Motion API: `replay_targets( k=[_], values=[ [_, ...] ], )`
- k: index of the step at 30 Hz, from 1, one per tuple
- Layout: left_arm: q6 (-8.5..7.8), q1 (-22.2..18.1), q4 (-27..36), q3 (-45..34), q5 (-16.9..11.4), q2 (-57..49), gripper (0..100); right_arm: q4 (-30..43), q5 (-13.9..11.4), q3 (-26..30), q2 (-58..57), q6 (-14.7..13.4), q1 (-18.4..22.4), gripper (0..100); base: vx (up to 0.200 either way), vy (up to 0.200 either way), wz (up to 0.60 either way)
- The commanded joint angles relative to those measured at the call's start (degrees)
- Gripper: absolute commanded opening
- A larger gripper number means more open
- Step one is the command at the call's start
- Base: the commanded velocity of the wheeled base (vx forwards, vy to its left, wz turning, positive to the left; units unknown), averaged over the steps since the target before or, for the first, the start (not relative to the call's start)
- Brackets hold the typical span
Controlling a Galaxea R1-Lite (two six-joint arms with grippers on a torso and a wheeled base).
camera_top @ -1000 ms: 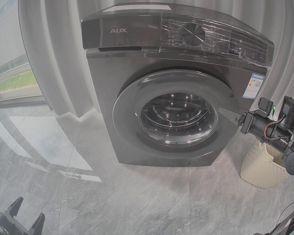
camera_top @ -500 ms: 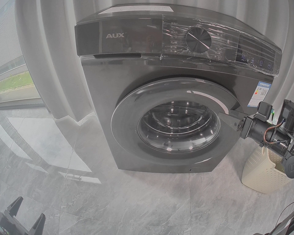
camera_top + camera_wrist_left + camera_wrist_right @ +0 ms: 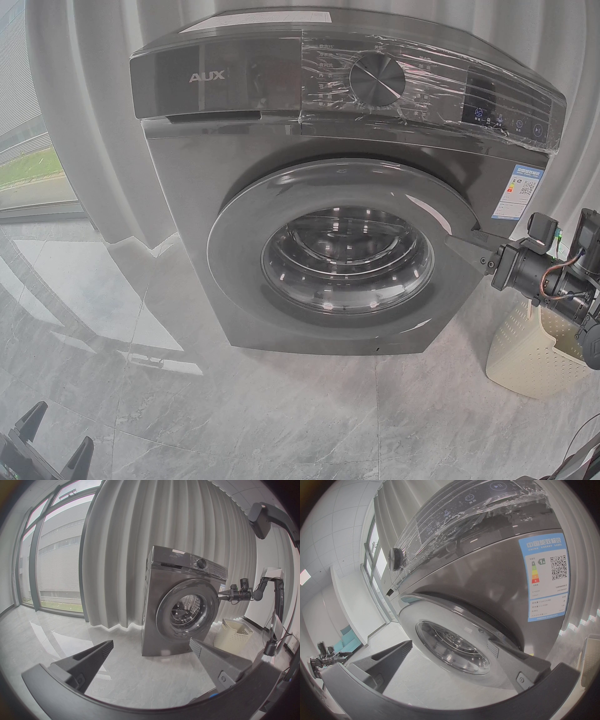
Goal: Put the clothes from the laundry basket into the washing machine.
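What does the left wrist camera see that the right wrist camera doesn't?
Left wrist: the whole basket beside the washer, and the right arm held out to the door's edge. Right wrist: a teal sofa far across the room. Both: the washer, its round door and the curtain.

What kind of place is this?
Probably a laundry corner of a home or showroom: a front-loading washing machine on a grey tiled floor, a laundry basket beside it, and long curtains behind.

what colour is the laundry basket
The laundry basket is cream; it shows best in the left wrist view.
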State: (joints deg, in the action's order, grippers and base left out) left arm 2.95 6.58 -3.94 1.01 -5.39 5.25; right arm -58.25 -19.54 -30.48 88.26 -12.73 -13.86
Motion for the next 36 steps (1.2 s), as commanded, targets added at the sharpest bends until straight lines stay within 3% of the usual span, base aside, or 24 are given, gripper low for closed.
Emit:
replay_targets(
  k=[1,7,13,24,28,29,30,31,33,34,36],
  values=[
    [0.21,0.01,-0.02,-1.01,0.03,0.11,100,-0.29,0.12,0.42,-0.55,-0.02,-0.38,100,0.0,0.0,0.0],
    [0.04,0.01,-0.02,-1.01,0.03,0.11,100,-0.64,0.12,0.51,-0.46,-0.02,-0.55,100,0.0,0.0,0.0],
    [0.13,0.01,-0.02,-1.01,0.03,0.11,100,-0.64,0.12,0.51,-0.19,-0.02,-0.64,100,0.2,0.0,0.0],
    [0.39,0.01,-0.02,-1.01,0.03,0.11,100,-0.64,0.12,1.38,-0.55,-0.02,-0.9,100,0.0,0.0,0.0],
    [0.48,0.01,-0.02,-1.01,0.03,0.11,100,-0.29,0.12,6.57,-6.87,0.42,-5.21,100,0.0,0.0,0.0],
    [0.39,0.01,-0.02,-1.01,0.03,0.11,100,-0.11,0.03,9.56,-11.0,1.04,-8.29,100,0.0,0.0,0.0],
    [0.39,0.01,-0.02,-1.01,0.03,0.11,100,-0.11,0.03,9.56,-11.0,1.04,-8.29,100,0.0,0.0,0.0],
    [0.3,0.01,-0.02,-1.01,0.03,0.11,100,-0.11,-0.06,13.34,-16.37,3.41,-12.77,100,0.0,0.0,0.0],
    [0.21,0.01,-0.02,-1.01,0.03,0.11,100,0.06,-0.06,14.92,-19.35,4.82,-15.06,100,0.0,0.0,0.0],
    [0.21,0.01,-0.02,-1.01,0.03,0.11,100,1.03,0.03,17.38,-24.45,7.1,-18.92,100,0.0,0.0,0.0],
    [0.04,0.01,-0.02,-1.01,0.03,0.11,100,3.32,0.03,19.05,-28.85,9.65,-20.15,100,0.0,0.0,0.0]
  ],
)
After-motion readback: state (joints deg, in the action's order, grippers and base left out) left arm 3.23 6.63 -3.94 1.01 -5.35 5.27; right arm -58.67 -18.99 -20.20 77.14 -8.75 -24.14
